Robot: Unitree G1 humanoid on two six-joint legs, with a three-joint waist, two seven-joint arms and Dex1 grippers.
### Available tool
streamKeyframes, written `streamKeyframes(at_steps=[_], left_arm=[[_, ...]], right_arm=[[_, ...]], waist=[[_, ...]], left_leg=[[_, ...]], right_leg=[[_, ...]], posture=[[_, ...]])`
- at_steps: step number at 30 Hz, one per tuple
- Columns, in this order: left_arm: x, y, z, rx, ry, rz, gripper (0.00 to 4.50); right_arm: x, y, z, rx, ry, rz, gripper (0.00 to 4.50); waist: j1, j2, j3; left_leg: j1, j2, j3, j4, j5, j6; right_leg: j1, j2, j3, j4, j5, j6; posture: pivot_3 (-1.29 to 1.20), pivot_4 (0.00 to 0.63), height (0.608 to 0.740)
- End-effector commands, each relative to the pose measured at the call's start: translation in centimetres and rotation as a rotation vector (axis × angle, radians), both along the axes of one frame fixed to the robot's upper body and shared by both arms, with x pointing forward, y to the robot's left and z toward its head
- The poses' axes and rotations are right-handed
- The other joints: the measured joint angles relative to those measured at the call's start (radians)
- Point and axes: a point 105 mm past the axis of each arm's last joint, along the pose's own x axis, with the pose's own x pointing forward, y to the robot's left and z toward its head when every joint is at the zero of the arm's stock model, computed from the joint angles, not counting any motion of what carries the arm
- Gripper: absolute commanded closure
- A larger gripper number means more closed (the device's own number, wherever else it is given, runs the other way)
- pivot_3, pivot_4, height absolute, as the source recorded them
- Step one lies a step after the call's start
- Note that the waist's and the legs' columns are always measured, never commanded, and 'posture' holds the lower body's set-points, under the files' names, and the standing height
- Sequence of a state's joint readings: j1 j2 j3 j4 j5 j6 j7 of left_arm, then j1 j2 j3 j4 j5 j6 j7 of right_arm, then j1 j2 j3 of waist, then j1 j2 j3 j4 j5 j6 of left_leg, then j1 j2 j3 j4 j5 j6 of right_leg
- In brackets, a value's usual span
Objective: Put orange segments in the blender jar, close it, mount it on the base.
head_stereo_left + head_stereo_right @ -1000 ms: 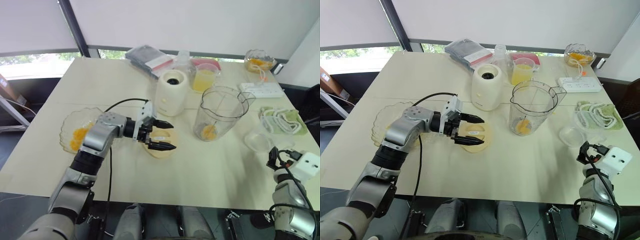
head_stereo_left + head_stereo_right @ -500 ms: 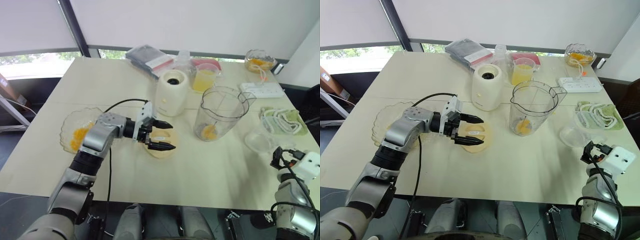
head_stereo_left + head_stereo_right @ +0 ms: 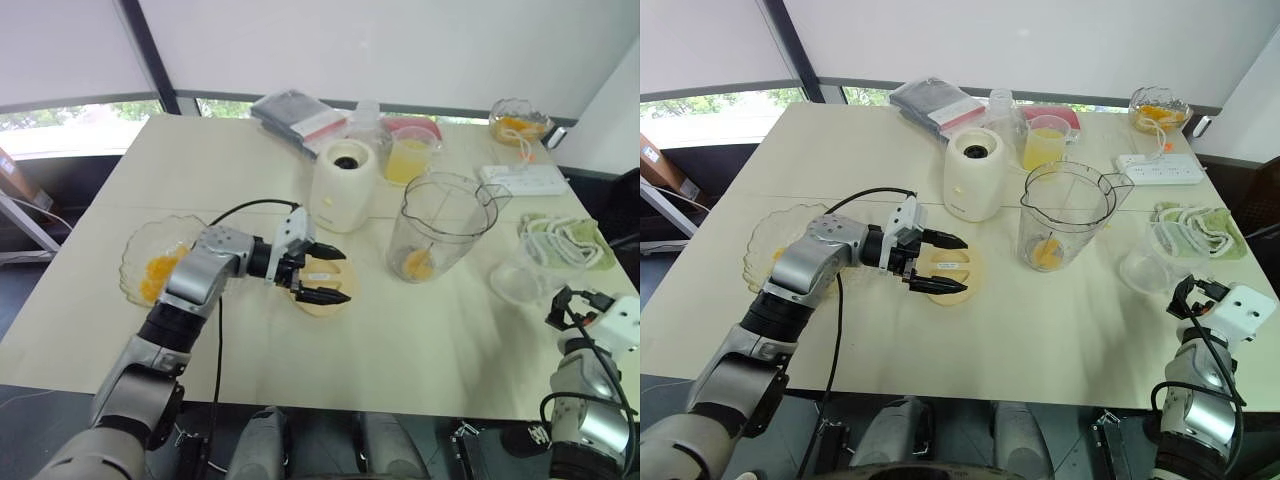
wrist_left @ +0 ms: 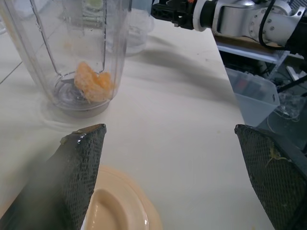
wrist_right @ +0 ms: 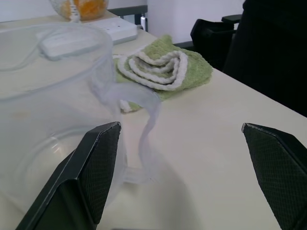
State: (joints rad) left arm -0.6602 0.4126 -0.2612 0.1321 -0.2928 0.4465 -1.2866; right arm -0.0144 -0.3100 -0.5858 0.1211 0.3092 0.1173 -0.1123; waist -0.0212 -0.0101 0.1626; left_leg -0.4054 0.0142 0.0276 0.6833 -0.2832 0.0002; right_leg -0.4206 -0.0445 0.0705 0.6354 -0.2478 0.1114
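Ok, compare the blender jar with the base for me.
The blender jar is clear and tall, holding orange segments; the base is cream-white, opaque and squat. The jar is open-topped; the base has a dark socket on top. Both stand upright on the table, apart.

On my feed, a cream table (image 3: 1040,330) carries the clutter. Far side: a dark packet with a red-and-white label (image 3: 938,104), a cup of yellow juice (image 3: 1044,143) just in front of a pink dish (image 3: 1055,116), and a glass bowl of orange fruit (image 3: 1159,108) near the far right corner. A white power strip (image 3: 1160,168) lies near that bowl. A folded green-and-white cloth (image 5: 163,67) lies at the right edge, with a small clear cup (image 5: 53,139) just beside it. A flat cream lid (image 3: 952,272) lies mid-table. On the left side I see a scalloped glass dish (image 3: 150,262).
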Motion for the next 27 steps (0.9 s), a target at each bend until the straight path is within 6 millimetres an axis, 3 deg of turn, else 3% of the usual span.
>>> streamKeyframes(at_steps=[1, 10, 13, 19, 27], left_arm=[[-0.3, 0.0, 0.7, -0.002, -0.051, -0.015, 0.02], [-0.3, -0.1, 0.6, 0.002, -0.063, -0.003, 0.02], [-0.3, -0.1, 0.5, 0.006, -0.069, 0.002, 0.00], [-0.4, -0.1, 0.5, 0.008, -0.072, 0.002, 0.00], [-0.2, -0.1, 0.5, 0.008, -0.079, 0.006, 0.00]], right_arm=[[-0.1, -1.5, 1.7, -0.061, -0.038, -0.043, 0.27], [0.3, -2.3, 1.8, -0.059, -0.044, -0.062, 0.27], [0.4, -2.3, 1.9, -0.058, -0.046, -0.057, 1.04], [0.7, -2.2, 2.0, -0.061, -0.048, -0.057, 4.12], [0.6, -1.8, 3.3, -0.073, -0.088, -0.053, 4.12]], waist=[[0.000, 0.000, 0.000], [0.000, 0.000, 0.000], [0.000, 0.000, 0.000], [0.001, 0.000, 0.000], [0.001, 0.000, 0.000]], left_leg=[[0.000, 0.000, 0.000, 0.000, 0.000, 0.000], [0.000, 0.000, 0.000, 0.000, 0.000, 0.000], [0.000, 0.000, 0.000, 0.000, 0.000, 0.000], [0.000, 0.000, 0.000, 0.000, 0.000, 0.000], [0.000, 0.000, 0.000, 0.000, 0.000, 0.000]], right_leg=[[0.000, 0.000, 0.000, 0.000, 0.000, 0.000], [0.000, 0.000, 0.000, 0.000, 0.000, 0.000], [0.000, 0.000, 0.000, 0.000, 0.000, 0.000], [0.000, 0.000, 0.000, 0.000, 0.000, 0.000], [0.000, 0.000, 0.000, -0.001, 0.000, 0.000]], posture=[[0.00, 0.150, 0.740], [0.00, 0.150, 0.740], [0.00, 0.150, 0.740], [0.00, 0.150, 0.740], [0.00, 0.150, 0.740]])
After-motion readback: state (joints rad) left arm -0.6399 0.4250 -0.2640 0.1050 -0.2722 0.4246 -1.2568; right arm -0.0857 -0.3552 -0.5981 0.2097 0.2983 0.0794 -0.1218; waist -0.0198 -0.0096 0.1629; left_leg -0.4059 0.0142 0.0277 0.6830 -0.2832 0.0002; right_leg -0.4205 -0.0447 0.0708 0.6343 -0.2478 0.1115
